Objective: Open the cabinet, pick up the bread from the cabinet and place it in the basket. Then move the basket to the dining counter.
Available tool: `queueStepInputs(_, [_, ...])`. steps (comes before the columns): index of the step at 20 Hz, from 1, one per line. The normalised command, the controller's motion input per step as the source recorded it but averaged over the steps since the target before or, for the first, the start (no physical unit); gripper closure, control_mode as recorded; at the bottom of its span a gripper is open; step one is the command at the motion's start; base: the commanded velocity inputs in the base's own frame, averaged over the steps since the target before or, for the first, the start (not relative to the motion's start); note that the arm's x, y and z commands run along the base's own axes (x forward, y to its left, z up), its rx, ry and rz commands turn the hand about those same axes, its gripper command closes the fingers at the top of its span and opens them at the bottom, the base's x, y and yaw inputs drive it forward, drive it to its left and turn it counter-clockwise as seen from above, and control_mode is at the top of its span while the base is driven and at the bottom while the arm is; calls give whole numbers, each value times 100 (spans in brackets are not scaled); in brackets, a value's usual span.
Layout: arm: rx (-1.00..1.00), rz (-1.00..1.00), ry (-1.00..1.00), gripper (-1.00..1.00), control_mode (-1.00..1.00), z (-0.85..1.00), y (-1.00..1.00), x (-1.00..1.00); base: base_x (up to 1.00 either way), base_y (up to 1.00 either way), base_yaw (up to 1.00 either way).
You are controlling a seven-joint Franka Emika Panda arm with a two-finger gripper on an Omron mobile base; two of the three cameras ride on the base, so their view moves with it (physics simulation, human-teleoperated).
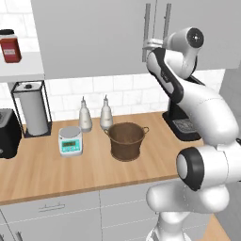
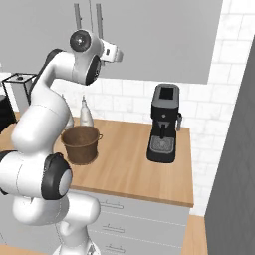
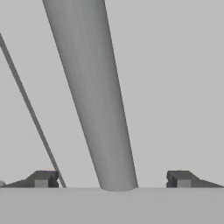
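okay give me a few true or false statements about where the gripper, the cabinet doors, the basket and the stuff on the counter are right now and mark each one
1. The cabinet doors are shut. True.
2. The gripper stands open with a cabinet handle between its fingertips. True.
3. The basket holds the bread. False: its inside looks empty in the left base view.
4. The white scale sits on the counter beside the basket. True.
5. The coffee machine stands inside the basket. False: it stands on the counter, apart from the basket.

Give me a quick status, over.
Gripper open, fingers either side of a cabinet door handle, not yet closed on it. Doors shut. Basket waiting on the worktop. Nothing in the way.
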Motion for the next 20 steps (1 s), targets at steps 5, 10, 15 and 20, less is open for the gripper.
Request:
queueStepInputs(5, [0, 0, -1, 100, -100, -2, -24, -2, 0, 0, 0])
queueStepInputs(10, [0, 0, -2, 100, -100, 4, -37, -60, 0, 0, 0])
queueStepInputs(15, [3, 0, 0, 100, -100, 7, -49, -90, 0, 0, 0])
queueStepInputs(20, [5, -1, 0, 100, -100, 5, -56, -97, 0, 0, 0])
